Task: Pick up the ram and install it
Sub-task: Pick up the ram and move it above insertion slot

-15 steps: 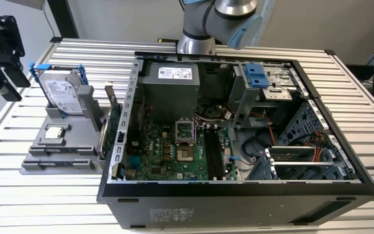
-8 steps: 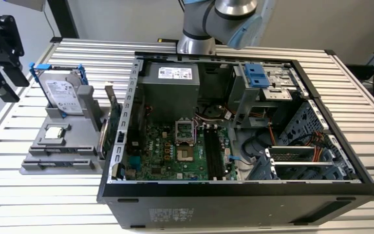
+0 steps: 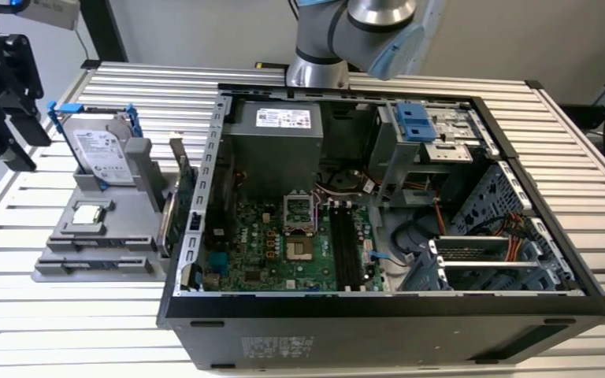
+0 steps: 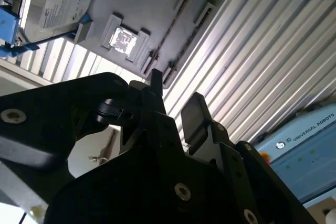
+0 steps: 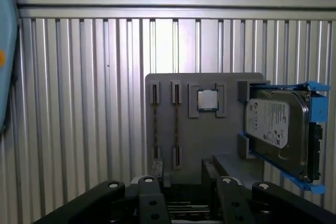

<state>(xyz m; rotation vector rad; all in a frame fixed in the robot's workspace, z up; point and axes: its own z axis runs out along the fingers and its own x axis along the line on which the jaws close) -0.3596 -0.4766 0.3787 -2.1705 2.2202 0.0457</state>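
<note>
Two ram sticks (image 5: pixel 155 124) stand edgewise in the holder (image 5: pixel 226 135) ahead of the gripper (image 5: pixel 184 169), seemingly so its parted, empty jaws can pinch one.

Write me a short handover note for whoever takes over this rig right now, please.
Gripper: open, empty, hanging near the gray holder on the exterior view's left of the computer case.
Ram: seems to stand on edge in the holder's slots, untouched.
Done: nothing picked up; the motherboard's black slots look empty.
Left: pick up the ram and install it.
</note>
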